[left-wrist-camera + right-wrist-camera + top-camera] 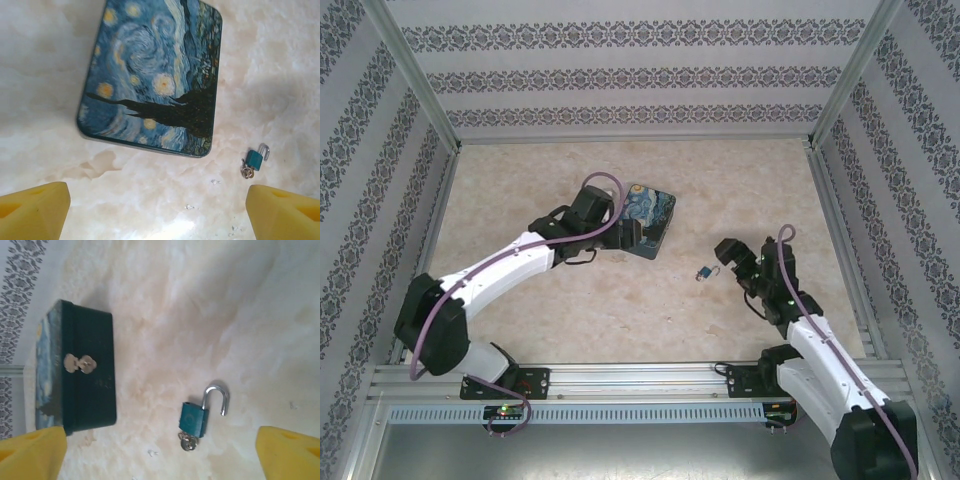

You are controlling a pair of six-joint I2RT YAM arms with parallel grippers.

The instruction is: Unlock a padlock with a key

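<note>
**Padlock** (194, 419): small blue body, lying flat on the tabletop (165, 300). It is well apart from the tin (80, 375) and nearer the right arm than the left.

**Shackle** (216, 397): raised. One leg is seated in the body and the other hangs free, clear of it. Judged unlocked.

**Key** (187, 441): tiny and silvery, at the end of the body opposite the shackle and touching it. It appears to sit in the keyhole, though it is too small to be sure.

**Left jaws**: spread wide and empty. The yellow fingertips (32, 210) stand at the two lower corners of the wrist view with bare tabletop between them. The tin is just ahead, and the padlock lies off toward the right-hand tip, touching nothing.

**Right jaws**: spread wide and empty. The fingertips (287, 452) are far apart, and the padlock lies on the tabletop ahead of the gap, touching neither tip.

**Tin**: lid shut, with a small silvery latch (80, 363) on its side wall and no lock on it.

**Progress**
- **Done, by the look of it:** the key is in and the shackle is open, so the unlocking itself reads as complete.
- **Left:** little, if anything. The key is not withdrawn from the body, and neither arm holds either piece. Backing the arms away seems the only remaining move.
</note>
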